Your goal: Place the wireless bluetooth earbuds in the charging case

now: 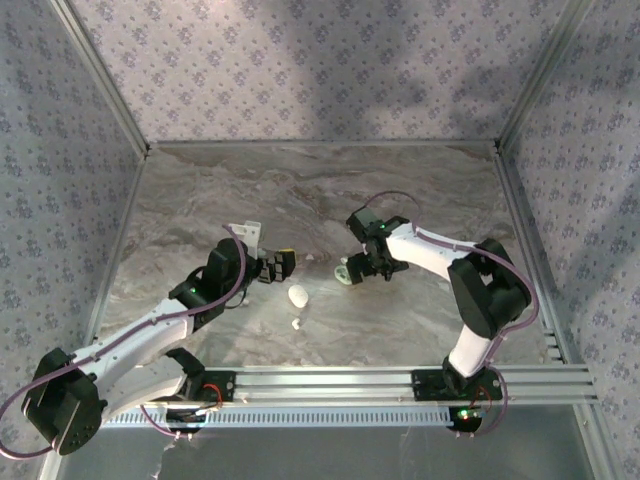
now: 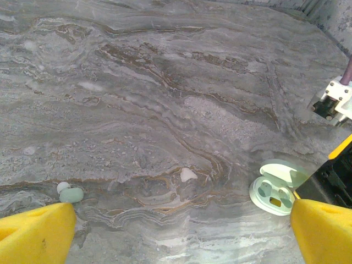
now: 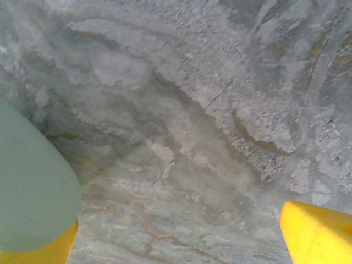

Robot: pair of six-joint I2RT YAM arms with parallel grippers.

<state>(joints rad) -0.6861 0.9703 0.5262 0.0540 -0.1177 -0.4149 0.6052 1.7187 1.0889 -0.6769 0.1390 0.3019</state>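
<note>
Right gripper spread wide and empty, the open charging case right by one finger. Left gripper just as wide, nothing in it. Earbuds lie loose on the marble table, left of the case and nearer. Tiny, light, probably slick: pinch squarely across the body.

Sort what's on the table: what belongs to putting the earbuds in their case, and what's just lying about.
For the job:
- open charging case
- tiny whitish earbud
- small pale bits, probably earbuds too

Lying about:
- white oval pebble, near the tiny whitish earbud
</note>
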